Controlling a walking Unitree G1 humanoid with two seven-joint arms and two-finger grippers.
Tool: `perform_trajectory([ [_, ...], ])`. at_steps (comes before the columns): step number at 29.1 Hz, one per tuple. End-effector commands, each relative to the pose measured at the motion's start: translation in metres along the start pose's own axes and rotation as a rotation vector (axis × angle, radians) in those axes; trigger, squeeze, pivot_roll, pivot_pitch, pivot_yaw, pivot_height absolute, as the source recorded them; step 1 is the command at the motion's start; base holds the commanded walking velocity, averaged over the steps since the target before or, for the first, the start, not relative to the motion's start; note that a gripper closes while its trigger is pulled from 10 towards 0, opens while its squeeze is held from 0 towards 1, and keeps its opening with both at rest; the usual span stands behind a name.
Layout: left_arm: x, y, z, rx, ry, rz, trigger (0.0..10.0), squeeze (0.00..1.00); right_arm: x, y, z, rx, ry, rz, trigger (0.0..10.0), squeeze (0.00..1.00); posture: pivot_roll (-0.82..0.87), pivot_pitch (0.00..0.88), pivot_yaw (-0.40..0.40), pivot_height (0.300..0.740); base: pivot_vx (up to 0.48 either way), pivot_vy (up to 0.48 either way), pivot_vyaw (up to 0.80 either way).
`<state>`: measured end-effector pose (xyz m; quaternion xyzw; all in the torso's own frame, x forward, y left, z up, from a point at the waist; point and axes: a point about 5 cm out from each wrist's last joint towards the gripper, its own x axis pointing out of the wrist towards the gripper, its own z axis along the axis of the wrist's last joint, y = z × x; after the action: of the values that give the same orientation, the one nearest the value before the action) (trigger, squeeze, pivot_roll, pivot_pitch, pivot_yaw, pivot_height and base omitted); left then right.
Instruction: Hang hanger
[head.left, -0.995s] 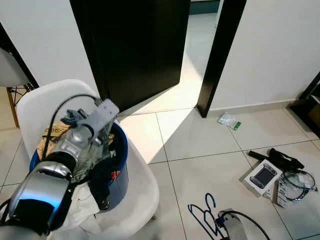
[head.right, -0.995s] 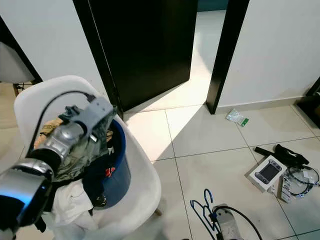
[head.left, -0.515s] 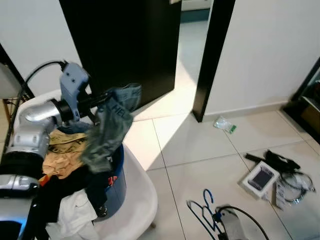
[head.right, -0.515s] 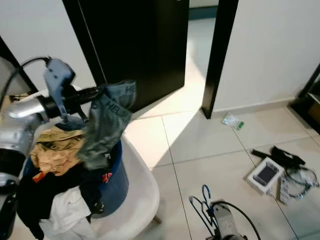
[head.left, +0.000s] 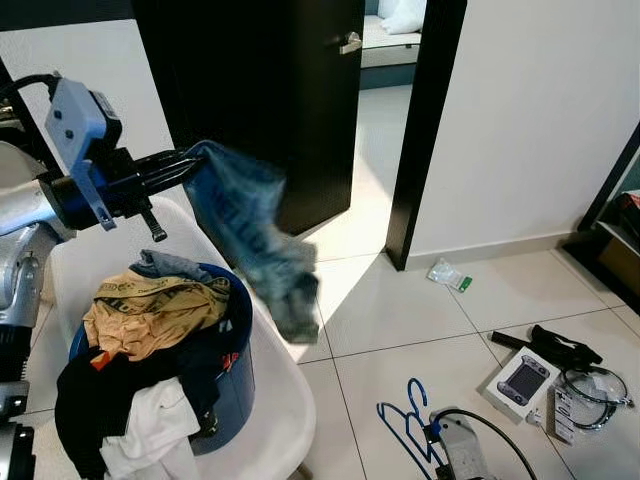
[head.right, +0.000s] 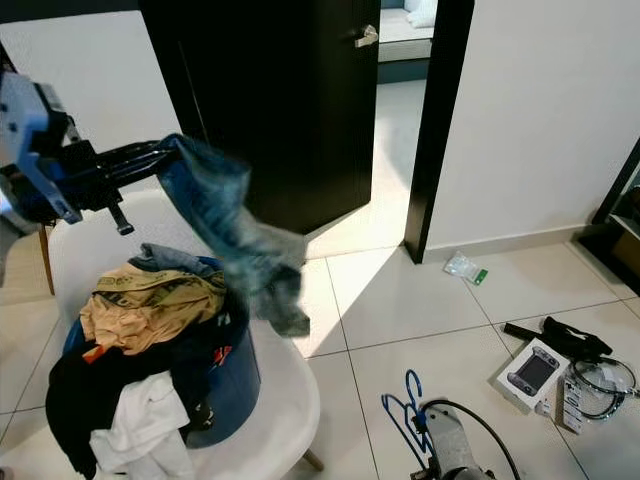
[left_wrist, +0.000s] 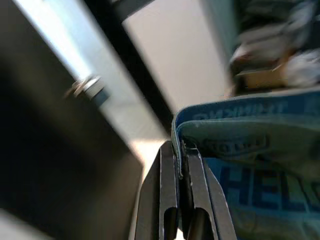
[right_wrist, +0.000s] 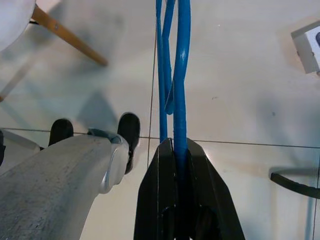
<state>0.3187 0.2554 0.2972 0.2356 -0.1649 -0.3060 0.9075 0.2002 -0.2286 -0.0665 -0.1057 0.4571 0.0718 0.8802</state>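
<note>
The blue hanger sits low at about 5 o'clock in the head views, just above the floor tiles, and the right gripper has its two black fingers pressed together on the hanger's blue wire, as the right wrist view shows. What has changed lies at 10 o'clock: the left gripper, which a second ago was down among the laundry, has risen and swung outward with a blue-grey garment pinched at its edge, fingers clamped flat on the hem in the left wrist view. The cloth now hangs free and blurred, clear of the blue laundry basket that rests on the white chair, with the tan and dark clothes still heaped inside. I judge this means the piece to be hung has been lifted free, and the next step is bringing garment and hanger together, since the two are well apart now. Behind the garment, at 12 o'clock, stands the dark door, ajar. At 4 o'clock, a boxed handheld device and coiled cables lie on the floor near the wall.
</note>
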Motion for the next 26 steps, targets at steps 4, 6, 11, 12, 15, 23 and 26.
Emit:
perform_trajectory([
  [4, -0.014, 0.011, -0.016, 0.024, 0.123, 0.105, 10.0, 0.0, 0.001, 0.0, 0.002, -0.001, 0.004, -0.003, 10.0, 0.0, -0.06, 0.0, 0.011, 0.74, 0.0, 0.0, 0.0],
  [6, -0.024, 0.016, -0.023, 0.038, 0.184, 0.171, 10.0, 0.0, 0.001, 0.0, 0.003, -0.003, 0.002, -0.005, 10.0, 0.0, -0.05, 0.0, 0.007, 0.74, 0.0, 0.0, 0.0],
  [11, -0.042, -0.009, -0.047, 0.035, 0.355, 0.073, 10.0, 0.0, 0.001, -0.001, 0.008, -0.007, -0.004, -0.01, 10.0, 0.0, -0.04, 0.0, 0.012, 0.74, 0.0, 0.0, 0.0],
  [12, -0.042, -0.009, -0.047, 0.035, 0.355, 0.073, 10.0, 0.0, 0.001, -0.001, 0.008, -0.007, -0.004, -0.01, 10.0, 0.0, -0.04, 0.0, 0.012, 0.74, 0.0, 0.0, 0.0],
  [15, -0.045, -0.048, -0.066, -0.049, 0.422, -0.117, 10.0, 0.0, 0.002, 0.0, 0.009, -0.008, -0.008, -0.009, 10.0, 0.0, -0.04, 0.0, 0.018, 0.74, 0.0, 0.0, 0.0],
  [23, -0.093, -0.116, -0.11, -0.282, 0.653, -0.352, 10.0, 0.0, 0.002, 0.001, 0.011, 0.001, -0.016, -0.01, 10.0, 0.0, -0.04, 0.0, 0.025, 0.74, 0.0, 0.0, 0.0],
  [26, -0.109, -0.119, -0.108, -0.348, 0.674, -0.372, 10.0, 0.0, 0.002, 0.001, 0.011, -0.001, -0.016, -0.009, 10.0, 0.0, -0.03, 0.0, 0.023, 0.74, 0.0, 0.0, 0.0],
])
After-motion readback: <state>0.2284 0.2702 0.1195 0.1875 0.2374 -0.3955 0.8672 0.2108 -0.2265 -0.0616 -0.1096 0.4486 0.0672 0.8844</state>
